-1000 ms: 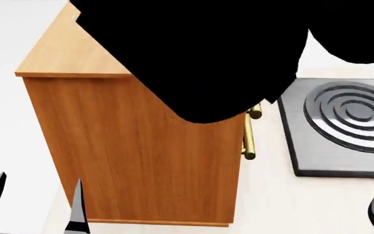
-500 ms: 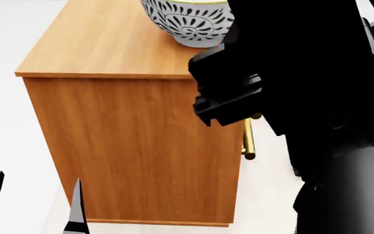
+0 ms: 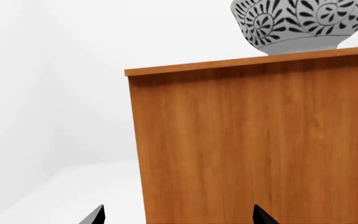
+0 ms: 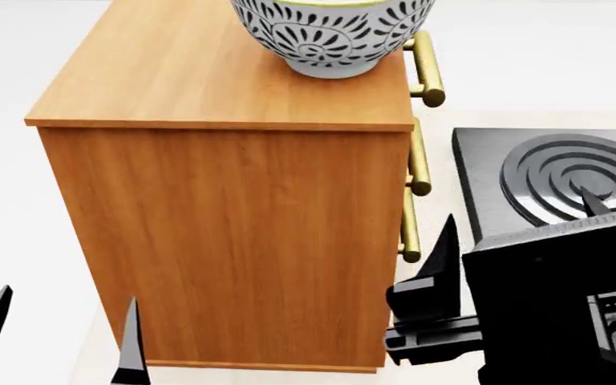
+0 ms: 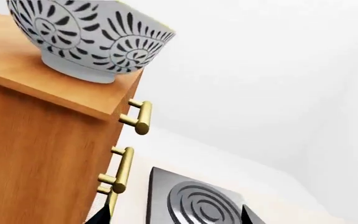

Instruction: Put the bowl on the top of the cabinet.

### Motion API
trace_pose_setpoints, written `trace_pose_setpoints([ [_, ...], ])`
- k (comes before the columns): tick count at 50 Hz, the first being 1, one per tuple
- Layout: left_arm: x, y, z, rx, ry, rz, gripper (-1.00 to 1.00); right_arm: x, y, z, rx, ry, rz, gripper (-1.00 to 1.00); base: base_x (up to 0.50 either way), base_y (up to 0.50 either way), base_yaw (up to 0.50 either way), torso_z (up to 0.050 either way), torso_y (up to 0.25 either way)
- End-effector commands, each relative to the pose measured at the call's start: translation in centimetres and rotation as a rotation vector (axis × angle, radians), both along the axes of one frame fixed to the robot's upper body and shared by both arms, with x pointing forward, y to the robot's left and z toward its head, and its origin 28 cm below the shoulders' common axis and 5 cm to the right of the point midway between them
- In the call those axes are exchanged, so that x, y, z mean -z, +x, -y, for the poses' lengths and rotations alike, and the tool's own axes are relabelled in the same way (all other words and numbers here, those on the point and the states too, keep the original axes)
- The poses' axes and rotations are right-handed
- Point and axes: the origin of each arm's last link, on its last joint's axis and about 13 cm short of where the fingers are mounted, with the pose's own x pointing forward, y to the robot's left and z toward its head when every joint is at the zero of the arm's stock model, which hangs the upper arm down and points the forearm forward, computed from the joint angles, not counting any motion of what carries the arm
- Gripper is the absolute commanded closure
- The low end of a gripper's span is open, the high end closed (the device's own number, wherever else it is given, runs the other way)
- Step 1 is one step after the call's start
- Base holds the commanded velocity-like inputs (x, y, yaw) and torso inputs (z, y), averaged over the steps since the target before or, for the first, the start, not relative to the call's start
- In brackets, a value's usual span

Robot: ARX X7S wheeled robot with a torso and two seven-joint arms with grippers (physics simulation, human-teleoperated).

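Observation:
The bowl, white with a dark leaf pattern, stands upright on the top of the orange-brown wood cabinet, near its front edge above the brass handles. Nothing holds it. My right gripper is open and empty, low at the right beside the cabinet's front, well below the bowl. My left gripper is open and empty, low by the cabinet's side. The left wrist view shows the bowl on the cabinet. The right wrist view shows the bowl on the cabinet.
A dark grey hob plate with a ringed burner lies on the white surface right of the cabinet, and shows in the right wrist view. The right arm's black body fills the head view's lower right corner.
My right arm, which covered the cabinet top and then its right side, has dropped low to the right, away from the bowl. The bowl stays on the cabinet. The left gripper has not moved.

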Motion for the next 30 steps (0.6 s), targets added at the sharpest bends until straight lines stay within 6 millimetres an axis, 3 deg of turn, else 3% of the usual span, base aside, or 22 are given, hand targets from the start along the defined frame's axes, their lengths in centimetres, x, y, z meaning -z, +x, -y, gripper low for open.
trace_pose_setpoints([
  [1, 0.1, 0.0, 0.1, 0.0, 0.002, -0.002, -1.0, 3.6, -0.1, 0.6, 0.002, 0.024, -0.048, -1.0, 0.0, 0.0, 0.0, 0.0, 0.0],
  [9, 0.2, 0.0, 0.1, 0.001, 0.004, -0.006, -1.0, 5.9, 0.4, 0.5, 0.008, 0.052, -0.085, -1.0, 0.0, 0.0, 0.0, 0.0, 0.0],
  [30, 0.3, 0.0, 0.0, -0.004, 0.004, -0.011, -1.0, 7.4, 1.3, -0.3, -0.018, 0.08, -0.123, -1.0, 0.0, 0.0, 0.0, 0.0, 0.0],
])
